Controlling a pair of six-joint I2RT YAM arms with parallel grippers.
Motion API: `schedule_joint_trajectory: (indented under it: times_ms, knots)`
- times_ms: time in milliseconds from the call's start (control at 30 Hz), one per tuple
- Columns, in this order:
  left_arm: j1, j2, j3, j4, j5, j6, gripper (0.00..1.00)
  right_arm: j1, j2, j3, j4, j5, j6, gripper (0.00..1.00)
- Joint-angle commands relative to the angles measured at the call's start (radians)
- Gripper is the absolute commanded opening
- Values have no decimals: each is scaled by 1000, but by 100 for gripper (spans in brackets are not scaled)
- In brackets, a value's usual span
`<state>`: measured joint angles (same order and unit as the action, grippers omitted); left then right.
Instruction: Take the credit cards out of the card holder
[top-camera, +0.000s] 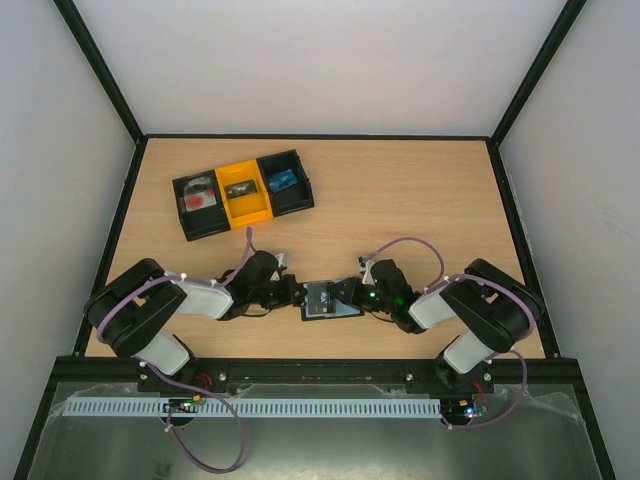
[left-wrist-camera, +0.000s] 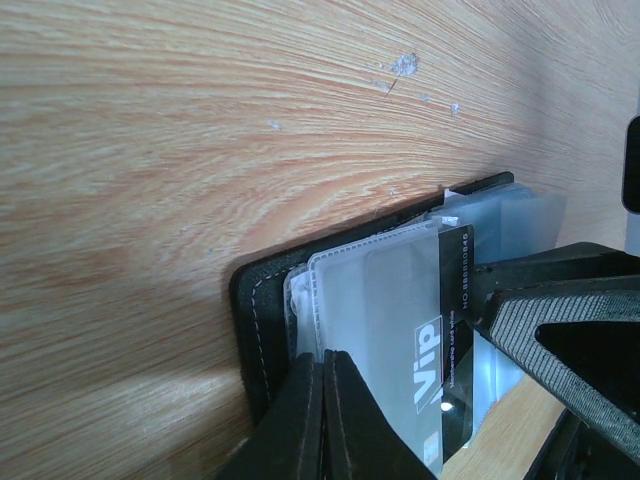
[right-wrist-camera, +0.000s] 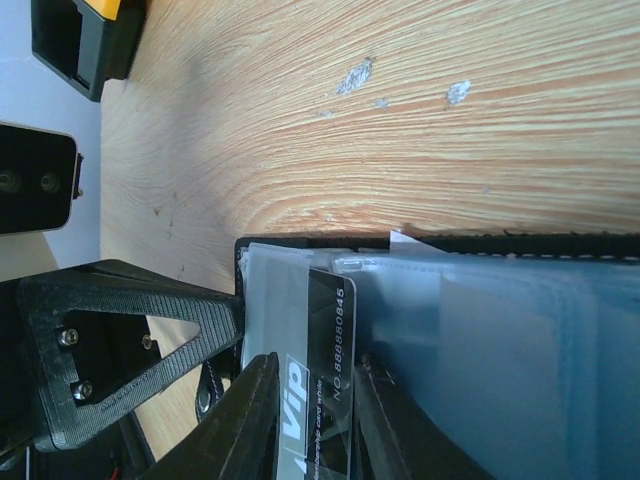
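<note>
The black card holder (top-camera: 328, 300) lies open on the wooden table between my two grippers, its frosted pocket panels (right-wrist-camera: 500, 340) facing up. A black credit card (right-wrist-camera: 332, 320) printed "Vip" sticks partly out of one pocket. My right gripper (right-wrist-camera: 316, 364) has a finger on each side of this card and is part open, not yet shut on it. My left gripper (left-wrist-camera: 323, 358) is shut, its fingertips pinching the stitched edge of a pocket panel at the card holder's black rim (left-wrist-camera: 250, 310). In the left wrist view the card (left-wrist-camera: 455, 290) lies under a right finger (left-wrist-camera: 560, 325).
A black-and-yellow three-compartment tray (top-camera: 243, 193) stands at the back left of the table, its corner also in the right wrist view (right-wrist-camera: 90, 40). Black frame posts and white walls enclose the table. Both arms reach inward near the front edge.
</note>
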<state>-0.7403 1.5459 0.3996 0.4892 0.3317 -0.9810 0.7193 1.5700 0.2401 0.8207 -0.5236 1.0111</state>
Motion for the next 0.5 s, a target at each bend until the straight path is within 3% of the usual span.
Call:
schedule_joint_trajectory:
  times_ms: [0, 133, 267, 467]
  knots:
    - [5, 22, -28, -26, -22, 3, 3, -3, 49, -5, 21, -12, 23, 22]
    - [5, 24, -30, -24, -22, 3, 3, -3, 64, -5, 51, -24, 39, 17]
    - [5, 21, -35, -25, -23, 3, 3, -3, 57, -13, 61, -18, 46, 3]
    - [7, 4, -40, -35, -32, 3, 3, -9, 22, -36, 47, 14, 49, 2]
